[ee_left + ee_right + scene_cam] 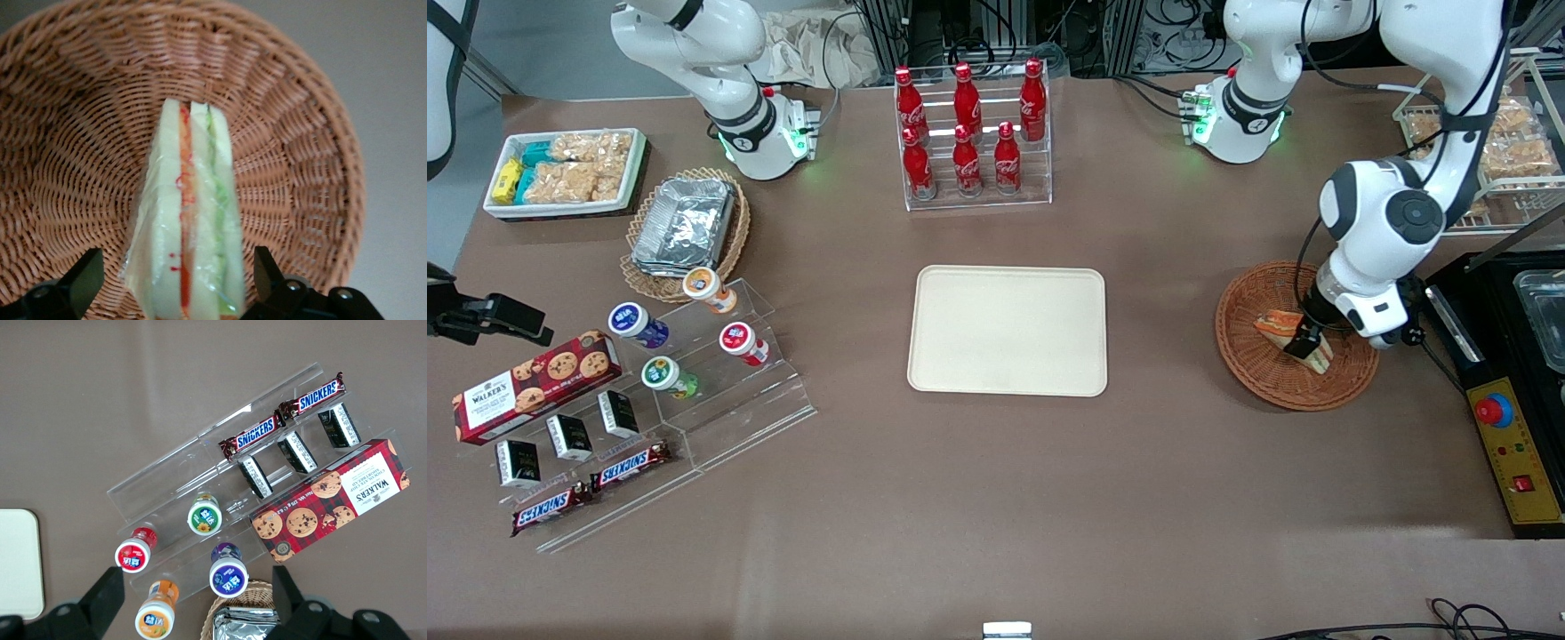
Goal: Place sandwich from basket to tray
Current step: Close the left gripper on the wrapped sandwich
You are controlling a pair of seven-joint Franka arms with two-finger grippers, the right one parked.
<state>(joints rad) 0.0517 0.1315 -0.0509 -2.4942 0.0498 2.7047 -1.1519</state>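
Wicker basket (1267, 378) holds the sandwich (190, 220), which we see partly hidden by the gripper (1307, 342), fingers (80, 280) spread either side, seemingly not touching; tray (1009, 331) well apart.

Bright even overhead light, soft shadows, wrist view of sandwich (190, 220) slightly blurred, hand (180, 283) dark.
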